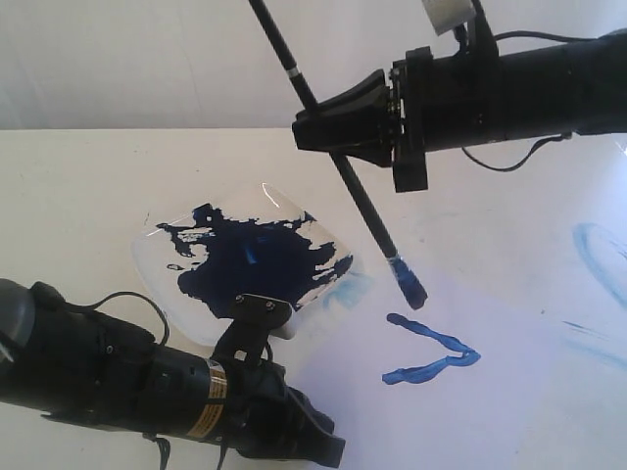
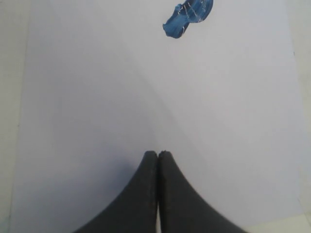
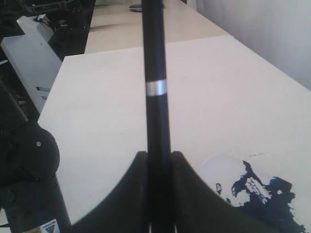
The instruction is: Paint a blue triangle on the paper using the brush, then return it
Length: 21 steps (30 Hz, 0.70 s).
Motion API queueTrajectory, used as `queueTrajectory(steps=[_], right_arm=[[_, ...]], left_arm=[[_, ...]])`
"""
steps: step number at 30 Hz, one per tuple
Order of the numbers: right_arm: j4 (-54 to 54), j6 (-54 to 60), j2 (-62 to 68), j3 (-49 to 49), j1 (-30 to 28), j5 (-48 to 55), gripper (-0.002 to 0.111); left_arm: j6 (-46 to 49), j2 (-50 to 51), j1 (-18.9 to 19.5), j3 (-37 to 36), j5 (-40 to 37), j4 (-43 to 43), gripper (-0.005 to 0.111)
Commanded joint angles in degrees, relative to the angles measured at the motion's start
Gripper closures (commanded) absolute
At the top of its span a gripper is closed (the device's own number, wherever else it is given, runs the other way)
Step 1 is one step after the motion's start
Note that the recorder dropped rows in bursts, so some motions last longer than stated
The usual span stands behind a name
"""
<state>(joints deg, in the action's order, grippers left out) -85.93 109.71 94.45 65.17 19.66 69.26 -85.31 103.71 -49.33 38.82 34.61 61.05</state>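
Exterior view: cream table point(image 1: 78, 186), white wall point(image 1: 118, 59), paper point(image 1: 490, 411); right fingers point(image 1: 355, 96) clamped on brush point(image 1: 367, 211), left fingers point(image 2: 141, 194) together.

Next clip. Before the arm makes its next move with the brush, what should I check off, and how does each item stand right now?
1. Brush gripped firmly: ok, right pincer is shut on the handle.
2. Triangle closed: not ok, only two strokes meet at one corner; the third side is missing.
3. Bristles loaded with paint: cannot tell, they are stained blue but the amount is unclear.
4. Left pincer clear of wet paint: ok, it is shut over bare paper, apart from the strokes.
5. Dish out of the stroke's path: ok, it sits beside the strokes.
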Motion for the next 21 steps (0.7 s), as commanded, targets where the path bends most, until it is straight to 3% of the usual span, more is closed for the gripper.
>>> queueTrajectory(steps=[1, 21], right_arm=[[-1.8, 3.2, 0.0, -3.6, 0.4, 0.7, 0.108], [-8.8, 12.3, 0.1, -12.0, 1.6, 0.7, 0.108]], left_arm=[[0.2, 0.3, 0.0, -1.1, -4.4, 1.2, 0.107], [0.3, 0.3, 0.0, -1.1, -4.4, 1.2, 0.107]])
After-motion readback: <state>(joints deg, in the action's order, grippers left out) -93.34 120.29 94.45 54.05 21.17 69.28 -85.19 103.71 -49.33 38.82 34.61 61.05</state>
